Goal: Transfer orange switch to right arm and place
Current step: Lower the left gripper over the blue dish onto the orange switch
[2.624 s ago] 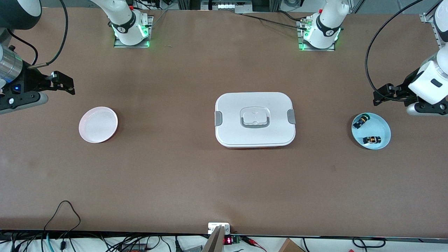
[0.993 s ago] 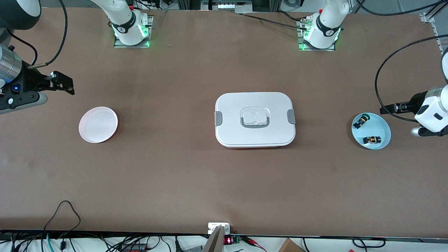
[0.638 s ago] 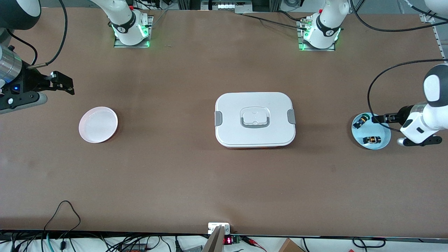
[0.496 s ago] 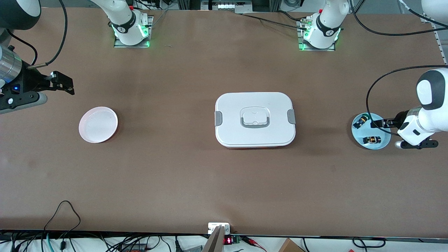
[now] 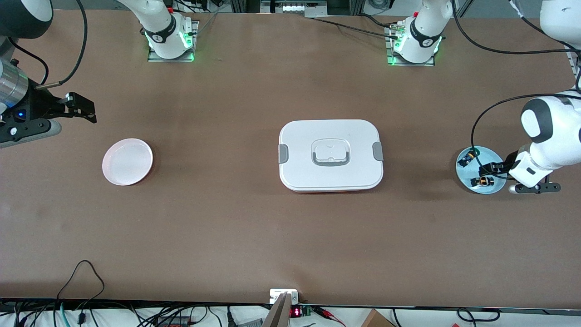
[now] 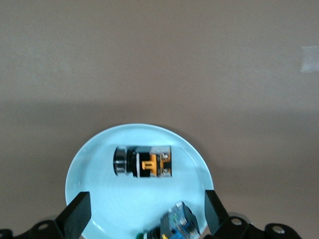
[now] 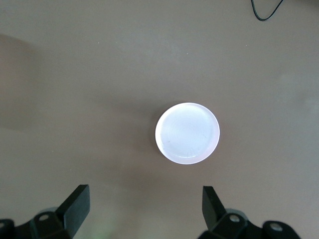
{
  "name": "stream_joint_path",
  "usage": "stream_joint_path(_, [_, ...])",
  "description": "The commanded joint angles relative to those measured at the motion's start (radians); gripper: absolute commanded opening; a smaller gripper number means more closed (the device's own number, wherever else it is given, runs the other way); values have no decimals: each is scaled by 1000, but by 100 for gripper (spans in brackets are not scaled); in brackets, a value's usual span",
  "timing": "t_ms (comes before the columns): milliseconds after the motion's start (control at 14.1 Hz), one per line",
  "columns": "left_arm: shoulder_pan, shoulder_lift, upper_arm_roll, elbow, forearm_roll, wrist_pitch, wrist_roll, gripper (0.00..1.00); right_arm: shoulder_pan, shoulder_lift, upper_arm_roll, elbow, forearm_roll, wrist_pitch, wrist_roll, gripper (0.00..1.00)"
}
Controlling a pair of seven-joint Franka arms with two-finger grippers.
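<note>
The orange switch (image 5: 482,181) lies on its side in the blue dish (image 5: 497,187) at the left arm's end of the tabletop, nearer the front camera than the green switch (image 5: 467,157). The left gripper (image 5: 488,169) hangs over the dish, jaws wide and empty, just short of the switch, whose long axis runs across their gap. The right gripper (image 5: 84,110) waits wide open near the pink dish (image 5: 127,161), well apart.

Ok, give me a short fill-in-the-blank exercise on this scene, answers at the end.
1. The orange switch lies in the ____ dish.
2. The left gripper hovers over that dish with its fingers ____.
3. The right gripper waits, open, near the ____ plate.
4. The white box at the table's middle has its lid ____.

Missing words: blue; open; pink; on
</note>
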Motion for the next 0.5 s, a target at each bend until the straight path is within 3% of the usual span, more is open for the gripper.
stream_joint_path(0, [18,58,-2,-2,-10,105,34,100,-10,-5,6,4,8,0,14,100])
stream_joint_path(426, [34,108,-4,-4,-10,179,55,100,-10,-3,4,4,14,0,14,100])
